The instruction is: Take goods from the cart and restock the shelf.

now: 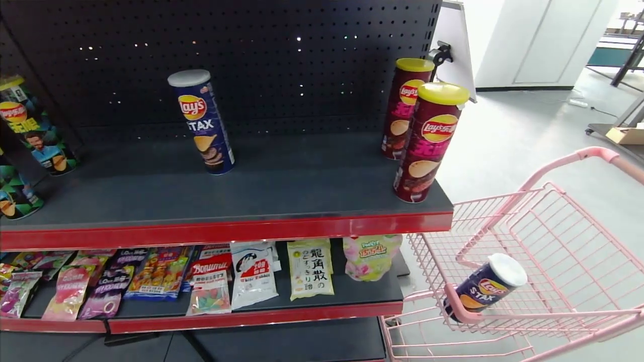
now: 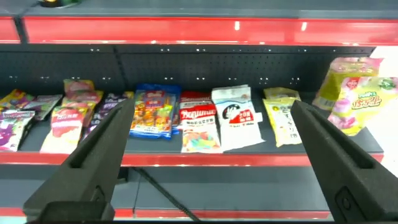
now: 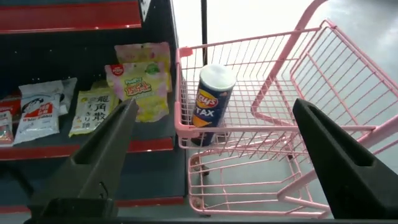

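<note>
Your left hand [image 2: 212, 104] is released, its two dark fingers [image 2: 93, 162] spread wide with nothing between them, and it faces the lower shelf [image 2: 186, 159], where flat snack bags [image 2: 199, 127] lie side by side behind the red front lip. Your right hand [image 3: 214, 102] is likewise released and empty, its fingers [image 3: 99, 162] well apart, and it looks toward the pink wire cart [image 3: 249, 43] that stands just beside the shelf's right end. In that cart, a blue chip can [image 3: 210, 102] with a white lid leans in the basket corner nearest the shelf, lid uppermost; from the head view you see the same can [image 1: 485, 289] tilted against the cart's pink rim [image 1: 553, 191]. On the upper shelf [image 1: 302, 176], a matching blue can [image 1: 201, 123] stands upright near the middle, well apart from everything else. At that shelf's right end, two maroon cans with yellow lids stand upright, the front one [image 1: 427, 143] by the red edge and the other [image 1: 405, 110] just behind it. At the far left end stand two green-patterned cans [image 1: 35, 128]. Below, a pale green and pink pouch [image 1: 372, 256] sits at the right end of the bag row, beside a cream bag [image 1: 309, 269].
</note>
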You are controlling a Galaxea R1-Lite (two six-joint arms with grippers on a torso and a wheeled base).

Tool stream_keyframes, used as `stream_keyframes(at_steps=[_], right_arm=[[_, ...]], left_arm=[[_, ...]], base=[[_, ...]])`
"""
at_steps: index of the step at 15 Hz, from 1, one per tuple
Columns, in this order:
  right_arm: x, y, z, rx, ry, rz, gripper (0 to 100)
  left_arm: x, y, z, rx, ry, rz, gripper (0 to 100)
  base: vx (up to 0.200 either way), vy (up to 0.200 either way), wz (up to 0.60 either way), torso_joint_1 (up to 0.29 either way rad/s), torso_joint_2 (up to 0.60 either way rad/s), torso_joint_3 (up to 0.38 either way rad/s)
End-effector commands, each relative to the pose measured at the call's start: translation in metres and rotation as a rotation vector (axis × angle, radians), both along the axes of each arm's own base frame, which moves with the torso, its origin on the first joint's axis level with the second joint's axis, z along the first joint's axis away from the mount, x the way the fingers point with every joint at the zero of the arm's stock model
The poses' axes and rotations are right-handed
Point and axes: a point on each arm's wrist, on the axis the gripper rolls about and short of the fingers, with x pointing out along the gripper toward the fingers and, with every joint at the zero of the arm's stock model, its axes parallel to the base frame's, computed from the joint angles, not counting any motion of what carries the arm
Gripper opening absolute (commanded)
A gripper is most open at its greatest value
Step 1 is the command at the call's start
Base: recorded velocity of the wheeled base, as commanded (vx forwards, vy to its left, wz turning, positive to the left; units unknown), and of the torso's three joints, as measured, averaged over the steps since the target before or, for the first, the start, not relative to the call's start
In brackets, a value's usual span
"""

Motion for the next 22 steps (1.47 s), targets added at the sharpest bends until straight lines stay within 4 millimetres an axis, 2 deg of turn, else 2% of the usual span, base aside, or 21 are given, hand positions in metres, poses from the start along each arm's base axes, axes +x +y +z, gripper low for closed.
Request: stream_keyframes(at_steps=[1, 8, 19, 22], right_arm=[[0.0000, 0.0000, 0.0000, 0.000, 0.000, 0.000, 100], [0.0000, 0.0000, 0.0000, 0.002, 0.000, 0.000, 100], [0.0000, 0.0000, 0.0000, 0.000, 0.000, 0.000, 100], [0.0000, 0.0000, 0.0000, 0.002, 0.000, 0.000, 100]], left_arm=[[0.0001, 0.0000, 0.0000, 0.000, 0.001, 0.001, 100], [0.0001, 0.0000, 0.0000, 0.000, 0.001, 0.001, 100], [0.0001, 0.0000, 0.0000, 0.000, 0.001, 0.001, 100], [0.0001, 0.0000, 0.0000, 0.000, 0.001, 0.001, 100]], base=[[0.000, 0.000, -0.60, 0.002, -0.01, -0.002], [0.000, 0.000, -0.60, 0.005, 0.00, 0.004], [0.000, 0.000, 0.00, 0.000, 0.00, 0.000], [0.000, 0.000, 0.00, -0.115, 0.30, 0.185]])
